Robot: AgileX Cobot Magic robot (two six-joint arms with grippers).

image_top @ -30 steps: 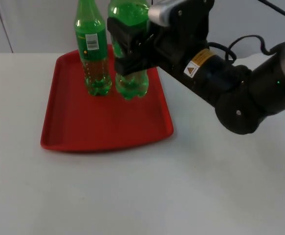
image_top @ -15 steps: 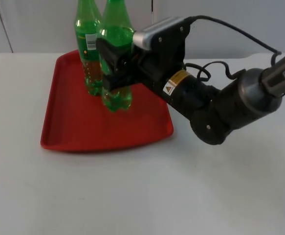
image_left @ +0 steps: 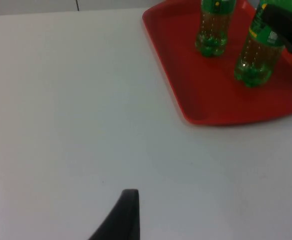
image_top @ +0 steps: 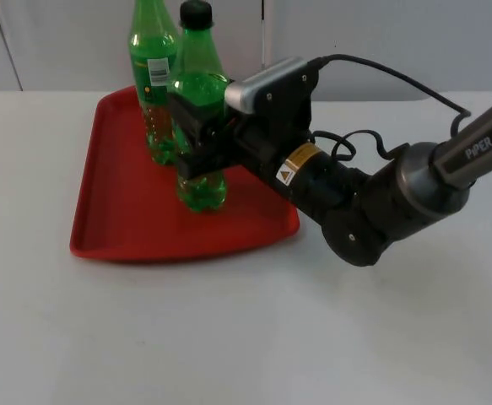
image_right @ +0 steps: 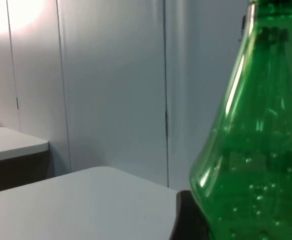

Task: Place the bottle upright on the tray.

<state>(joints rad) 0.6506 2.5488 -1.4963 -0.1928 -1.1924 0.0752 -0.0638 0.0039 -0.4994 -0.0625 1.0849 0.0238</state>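
Note:
A red tray lies on the white table at the back left. My right gripper is shut on the middle of a green bottle with a black cap. It holds the bottle upright, base down at the tray's floor; I cannot tell whether the base touches. The left wrist view shows this held bottle over the tray. Its green shoulder stands close in the right wrist view. A second green bottle with a white label stands upright just behind it on the tray.
My left arm waits over the bare table left of the tray, and its gripper hangs above the white surface. The grey partition wall closes off the back. The right arm's black body reaches over the tray's right edge.
My right gripper has carried the bottle left and down, from the tray's right side toward its middle. The bottle's black cap has come into view. The second bottle has stayed put.

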